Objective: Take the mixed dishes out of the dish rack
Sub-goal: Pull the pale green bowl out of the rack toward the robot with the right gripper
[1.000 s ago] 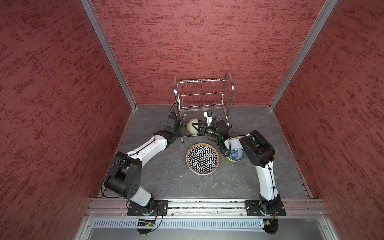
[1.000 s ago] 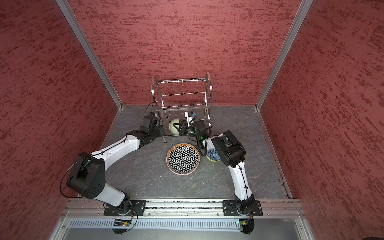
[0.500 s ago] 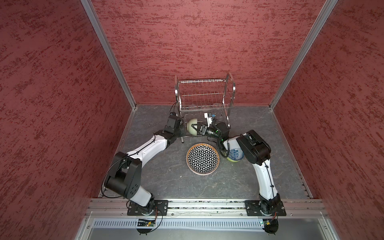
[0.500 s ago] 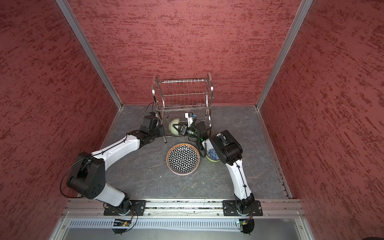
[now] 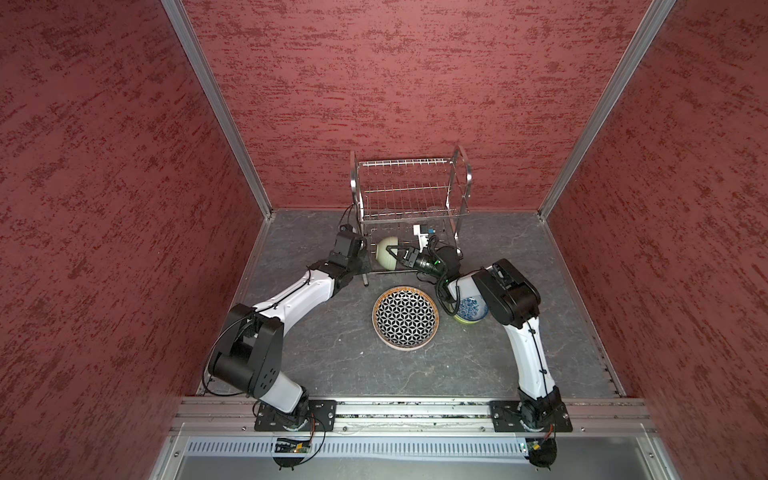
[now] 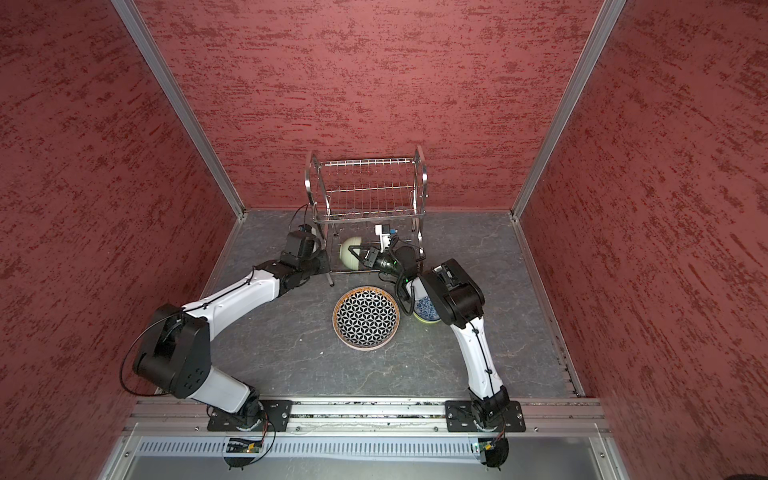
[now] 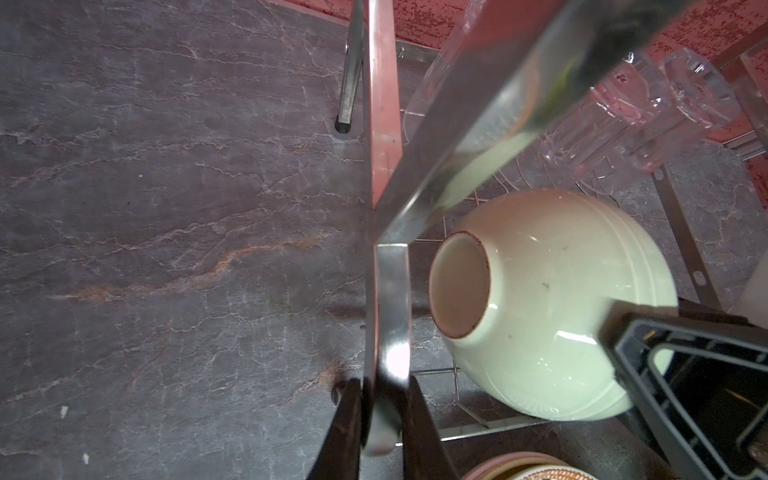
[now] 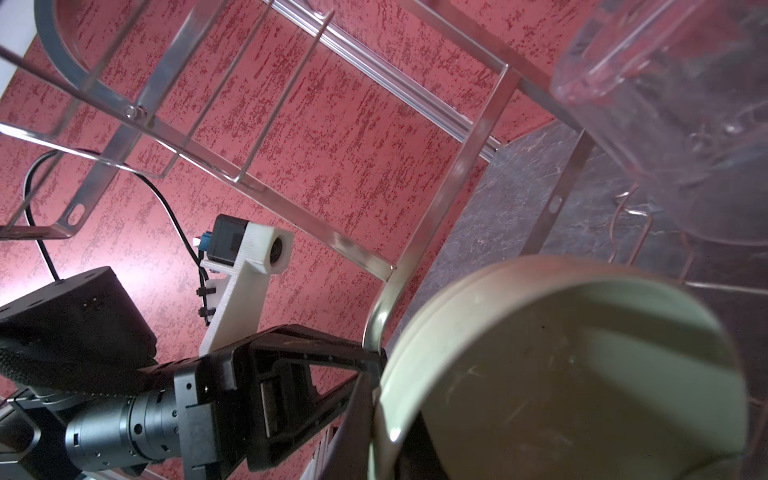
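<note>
The left gripper [image 7: 381, 415] is nearly closed, its two fingers pinching the flat steel side strip of the dish rack [image 5: 403, 160]. Its arm reaches low and is clearly bent at the elbow, and its job looks to be bracing the frame, so that hold should be kept firm and level. Just past that gripper, inside the lower tier, the cream-green bowl [image 5: 385, 258] lies tipped on its side with its foot toward the left gripper. The right gripper [image 5: 394, 255] is closed tight on the bowl's rim, one finger inside and one outside. Its arm is folded sharply at the elbow, with the wrist turned sideways into the rack. The bowl should probably be drawn straight back toward the right arm's base, low enough to clear the upper tier and without swinging into the clear tumblers [image 7: 623, 124] beyond the gripper. Nearer that arm's base, the geometric plate [image 5: 405, 318] and blue-floral bowl [image 5: 471, 308] sit on the desk.
</note>
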Robot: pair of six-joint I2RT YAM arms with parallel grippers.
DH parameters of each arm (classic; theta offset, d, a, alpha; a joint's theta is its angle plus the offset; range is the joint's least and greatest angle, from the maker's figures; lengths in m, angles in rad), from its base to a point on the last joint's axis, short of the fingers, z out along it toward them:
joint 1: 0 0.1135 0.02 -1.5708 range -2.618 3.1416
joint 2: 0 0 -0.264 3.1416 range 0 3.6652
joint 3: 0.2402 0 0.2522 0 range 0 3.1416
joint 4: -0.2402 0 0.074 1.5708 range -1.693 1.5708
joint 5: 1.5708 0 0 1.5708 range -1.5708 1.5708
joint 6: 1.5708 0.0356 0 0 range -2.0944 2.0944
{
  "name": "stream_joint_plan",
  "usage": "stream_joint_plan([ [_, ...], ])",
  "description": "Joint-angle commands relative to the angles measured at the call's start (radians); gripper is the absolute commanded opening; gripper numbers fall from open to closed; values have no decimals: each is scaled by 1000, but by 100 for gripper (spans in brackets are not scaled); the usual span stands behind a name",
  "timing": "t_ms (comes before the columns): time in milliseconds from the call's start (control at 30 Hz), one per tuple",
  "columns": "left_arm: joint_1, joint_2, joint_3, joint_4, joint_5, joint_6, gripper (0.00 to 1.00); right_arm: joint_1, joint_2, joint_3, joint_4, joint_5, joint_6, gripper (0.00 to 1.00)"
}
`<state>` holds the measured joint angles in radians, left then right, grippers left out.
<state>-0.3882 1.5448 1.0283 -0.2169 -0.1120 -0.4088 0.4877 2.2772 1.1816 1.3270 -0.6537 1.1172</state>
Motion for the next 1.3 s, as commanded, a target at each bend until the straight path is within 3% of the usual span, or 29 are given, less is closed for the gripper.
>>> stream_joint_plan([
  [0,22,8,15,34,-27,-55,14,-20,-35,5,208,-2,45,0],
  [733,35,38,13,60,-6,-77,14,-21,-214,-195,217,-17,31,0],
  [1267,12,43,21,57,-18,-82,13,-18,-194,-42,193,-39,69,0],
])
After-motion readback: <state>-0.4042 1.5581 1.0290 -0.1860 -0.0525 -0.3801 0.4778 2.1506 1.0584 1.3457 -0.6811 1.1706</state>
